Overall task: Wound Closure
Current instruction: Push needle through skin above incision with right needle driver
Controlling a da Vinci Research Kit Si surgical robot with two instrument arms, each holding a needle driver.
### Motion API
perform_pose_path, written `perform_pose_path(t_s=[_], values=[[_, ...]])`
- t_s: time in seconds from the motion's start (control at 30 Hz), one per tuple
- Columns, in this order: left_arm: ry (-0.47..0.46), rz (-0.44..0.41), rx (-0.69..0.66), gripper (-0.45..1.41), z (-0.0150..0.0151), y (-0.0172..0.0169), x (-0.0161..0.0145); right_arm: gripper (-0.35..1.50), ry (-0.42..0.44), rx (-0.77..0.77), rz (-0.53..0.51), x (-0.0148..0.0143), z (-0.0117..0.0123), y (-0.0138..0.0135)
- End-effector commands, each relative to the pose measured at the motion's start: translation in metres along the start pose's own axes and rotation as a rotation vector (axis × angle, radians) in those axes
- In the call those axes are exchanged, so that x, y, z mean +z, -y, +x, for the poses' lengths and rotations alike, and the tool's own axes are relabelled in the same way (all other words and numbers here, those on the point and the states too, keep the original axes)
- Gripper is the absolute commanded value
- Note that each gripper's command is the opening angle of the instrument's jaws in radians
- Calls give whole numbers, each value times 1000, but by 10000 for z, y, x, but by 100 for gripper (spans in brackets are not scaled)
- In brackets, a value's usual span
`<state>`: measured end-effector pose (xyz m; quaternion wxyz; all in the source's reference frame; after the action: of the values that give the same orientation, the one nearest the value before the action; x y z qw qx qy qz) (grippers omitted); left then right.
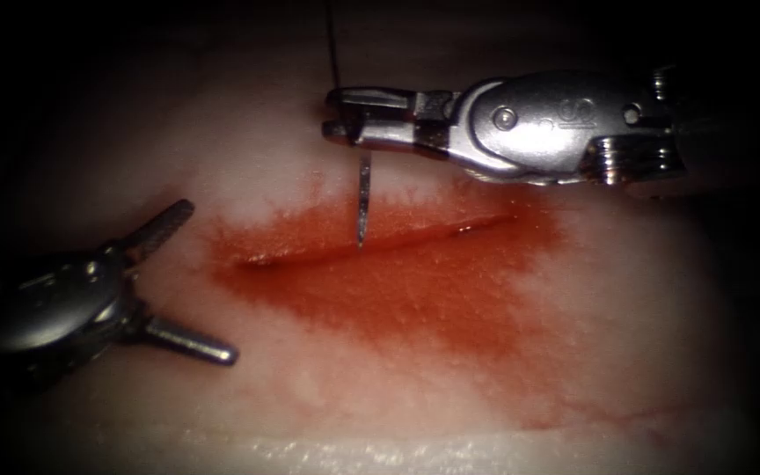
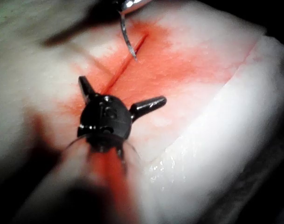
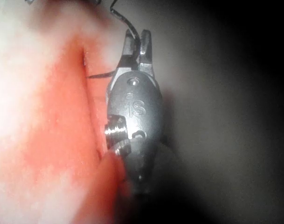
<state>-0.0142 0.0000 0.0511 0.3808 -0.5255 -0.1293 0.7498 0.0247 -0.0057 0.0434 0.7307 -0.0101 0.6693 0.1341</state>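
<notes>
A curved needle (image 1: 363,200) hangs point-down over the cut (image 1: 380,239) in the tissue (image 1: 485,369), held near its upper end by the right tool (image 1: 341,114), whose jaws are closed on it just above the cut's far edge. The needle's tip sits right at the line of the cut, near its middle; whether it touches or enters the tissue cannot be told from above. From the left wrist camera the needle (image 2: 128,41) shows as a thin curved sliver with its point (image 2: 134,58) just beside the cut (image 2: 121,70), seemingly clear of the surface. A dark thread (image 1: 332,44) rises from the right tool's jaws, away from the cut. The left tool (image 1: 188,280) rests near the cut's left end with its jaws spread wide and nothing between them; the same tool (image 2: 125,95) appears splayed at the near end of the cut in its own camera. Red fluid (image 1: 415,290) stains the tissue on both sides of the cut, spreading widest on the near side. Seen along its shaft, the right tool (image 3: 136,44) grips the needle (image 3: 102,74) beside the cut.
</notes>
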Motion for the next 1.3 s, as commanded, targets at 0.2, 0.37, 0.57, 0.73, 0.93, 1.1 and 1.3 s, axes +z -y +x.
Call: perform_pose_path(t_s=[0.2, 0.37, 0.57, 0.73, 0.93, 1.1, 1.3], values=[[43, 21, 68, -23, -31, 11, 21, -35, -20, -113, 5, 40, -19, 7], [86, 51, 95, -27, -50, 20, 38, -35, -1, -191, 12, 45, -25, 7], [163, 102, 116, -27, -70, 23, 67, -35, -24, -243, 17, 52, -29, 4], [229, 90, 121, -25, -80, 16, 91, -35, -59, -278, 42, 64, -35, 7], [286, 48, 150, -22, -105, 4, 92, -35, -64, -314, 52, 66, -41, 6], [292, 35, 132, -22, -112, 3, 76, -35, -68, -332, 59, 71, -49, 8], [292, 35, 130, -22, -111, 3, 78, -35, -67, -343, 73, 71, -58, 10]])
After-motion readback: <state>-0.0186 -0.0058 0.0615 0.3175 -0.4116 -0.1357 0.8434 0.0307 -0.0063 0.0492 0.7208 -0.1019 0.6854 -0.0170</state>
